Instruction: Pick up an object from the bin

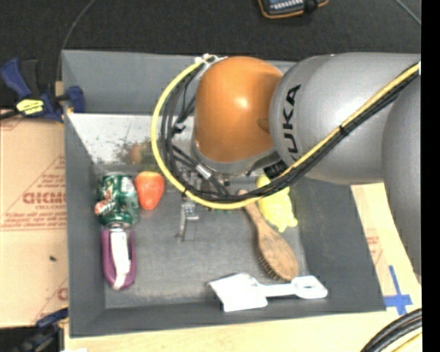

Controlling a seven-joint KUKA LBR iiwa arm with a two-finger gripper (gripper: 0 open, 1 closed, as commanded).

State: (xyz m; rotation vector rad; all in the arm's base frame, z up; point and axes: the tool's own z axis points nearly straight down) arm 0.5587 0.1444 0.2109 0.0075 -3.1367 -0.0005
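— Where do we see the gripper?

— We see it under the arm's orange cover, hanging over a bare patch of floor in the grey metal bin, about mid-bin. We cannot tell whether it is open or closed; it shows as one thin metal piece.

— What lies closest to it?

— The orange-red strawberry-shaped toy fruit. It sits just beside the gripper, to the view's left and a little farther up, clear of it. Touching that fruit on its far side from the gripper is a crumpled green drink can.

— And below the can?

— A purple oblong packet with a white label, lying lengthwise along the bin wall, left of the gripper and lower in the view.

— What do we have on the gripper's other side?

— A brown wooden hairbrush slanting down to the right, its handle end running up under the arm beside a pale yellow soft lump. Below the gripper and to the right, near the bin's front wall, lies a flat white plastic scraper, its handle just below the brush head.
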